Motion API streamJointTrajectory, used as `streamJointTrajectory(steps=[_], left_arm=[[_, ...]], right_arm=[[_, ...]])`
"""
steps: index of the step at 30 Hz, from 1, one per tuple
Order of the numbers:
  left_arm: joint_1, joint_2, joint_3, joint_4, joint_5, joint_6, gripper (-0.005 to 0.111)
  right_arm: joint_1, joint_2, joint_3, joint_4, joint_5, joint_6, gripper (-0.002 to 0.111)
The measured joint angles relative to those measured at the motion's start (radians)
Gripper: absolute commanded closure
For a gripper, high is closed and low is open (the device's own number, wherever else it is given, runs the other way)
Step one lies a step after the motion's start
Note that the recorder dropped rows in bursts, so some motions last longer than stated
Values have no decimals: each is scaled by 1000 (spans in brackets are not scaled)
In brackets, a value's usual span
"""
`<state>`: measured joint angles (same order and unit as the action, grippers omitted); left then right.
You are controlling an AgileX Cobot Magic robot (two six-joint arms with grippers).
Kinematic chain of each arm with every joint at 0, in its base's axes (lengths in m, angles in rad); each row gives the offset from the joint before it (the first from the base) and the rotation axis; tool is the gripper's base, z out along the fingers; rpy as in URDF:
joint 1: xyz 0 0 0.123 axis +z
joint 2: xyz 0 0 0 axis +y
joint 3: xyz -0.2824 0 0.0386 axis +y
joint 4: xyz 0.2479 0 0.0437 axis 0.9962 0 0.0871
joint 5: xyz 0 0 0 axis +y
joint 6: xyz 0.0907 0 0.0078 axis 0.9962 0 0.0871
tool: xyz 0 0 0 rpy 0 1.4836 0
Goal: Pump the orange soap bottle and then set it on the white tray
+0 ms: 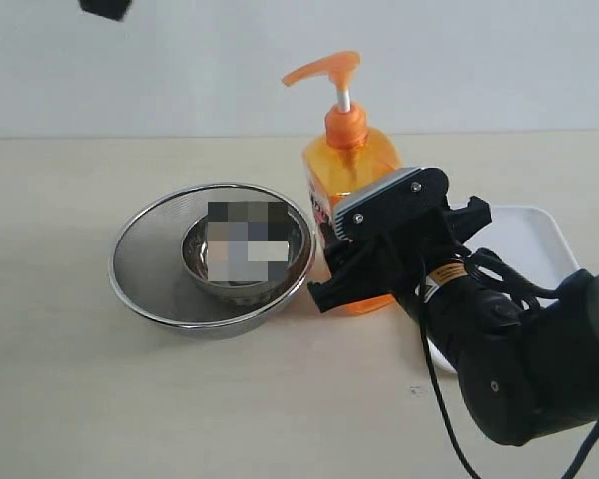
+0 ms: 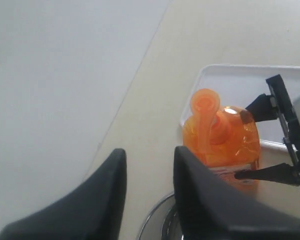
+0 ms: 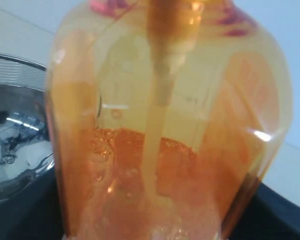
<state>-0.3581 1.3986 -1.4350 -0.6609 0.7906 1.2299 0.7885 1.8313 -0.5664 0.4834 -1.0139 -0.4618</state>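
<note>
Orange soap bottle (image 1: 351, 175) stands upright on the beige table (image 1: 60, 399), mid-scene. It sits between the steel bowls (image 1: 140, 274) on its left and the white tray (image 1: 534, 235) on its right, just beside both and not on the tray. Pump head is up with the white stem showing, spout pointing left.

Right gripper (image 1: 344, 271) comes in from the near right. Its jaws are on opposite sides of the bottle's middle, clamped on it. The right wrist view is filled by the translucent bottle, with a bowl edge visible past it.

Left gripper (image 2: 150, 165) is high over the scene, looking down on the pump head. Fingers (image 2: 110, 190) are partly spread, with nothing between them and no contact with the bottle.

The bowls are a mesh outer bowl with a smaller steel one nested inside. Part of the inner bowl is blurred out, so its contents can't be made out.
</note>
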Motion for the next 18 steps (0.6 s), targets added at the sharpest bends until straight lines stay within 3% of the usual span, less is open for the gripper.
streamJointTrajectory(steps=[6,18], left_arm=[[8,-144,0,61,84,-155,77],[8,-177,89,88,92,-172,77]], right_arm=[[0,0,0,0,0,-32,92],[2,-46,2,82,61,-168,92]])
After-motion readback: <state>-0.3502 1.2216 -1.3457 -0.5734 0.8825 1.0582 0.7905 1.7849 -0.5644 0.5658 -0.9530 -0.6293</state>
